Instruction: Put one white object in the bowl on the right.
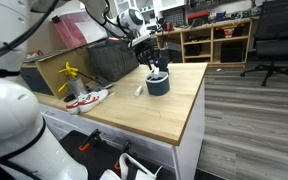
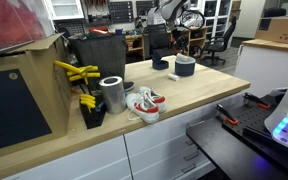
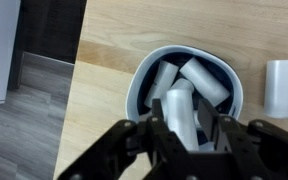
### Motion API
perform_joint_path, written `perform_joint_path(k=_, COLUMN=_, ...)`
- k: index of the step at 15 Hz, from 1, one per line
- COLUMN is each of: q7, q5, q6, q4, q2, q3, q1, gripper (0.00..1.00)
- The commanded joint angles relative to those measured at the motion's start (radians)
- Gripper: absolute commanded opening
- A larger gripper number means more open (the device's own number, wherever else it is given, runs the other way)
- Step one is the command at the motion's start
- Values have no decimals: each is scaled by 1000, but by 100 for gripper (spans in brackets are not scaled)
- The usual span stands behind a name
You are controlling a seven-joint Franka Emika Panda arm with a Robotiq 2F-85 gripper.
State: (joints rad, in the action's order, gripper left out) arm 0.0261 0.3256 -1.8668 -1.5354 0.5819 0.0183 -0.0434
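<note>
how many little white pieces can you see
5 white pieces: three lying in the bowl, one between the jaws of the pincer over it, one on the table beside it. More may be hidden underneath.

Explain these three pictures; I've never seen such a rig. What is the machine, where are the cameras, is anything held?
The machine is one robot arm with two jaws at its tip. Two pictures come from cameras standing outside it, viewing the wooden table from different places. The third comes from a camera on the wrist, looking down past the jaws. They hang over a dark bowl with white pieces in it and seem to grip one white piece. Another piece lies on the table beside the bowl. A pair of white-and-red sneakers sits farther off.
</note>
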Motion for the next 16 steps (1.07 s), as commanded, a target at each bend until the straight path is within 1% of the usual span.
perform_joint_path(k=1, q7=9, q5=-28, q6=33, q4=37, q2=2, q3=-3, q1=-3, gripper=74)
perform_joint_path(k=4, q7=21, q5=-45, q6=35, q4=47, q2=-6, q3=-12, q1=-5, gripper=97)
perform_joint_path(k=5, q7=28, q5=-51, q6=36, q4=49, q2=-12, q3=-19, q1=-11, gripper=100)
perform_joint_path(k=11, q7=55, q5=-47, q6=50, q4=79, q2=-37, q3=-63, q1=-63, gripper=100)
perform_joint_path(k=13, q7=64, q5=-38, q6=39, q4=75, q2=-50, q3=-79, q1=-89, gripper=100)
perform_joint_path(k=16, q7=74, q5=-37, q6=64, q4=56, q2=-94, q3=-98, q1=-122, gripper=100)
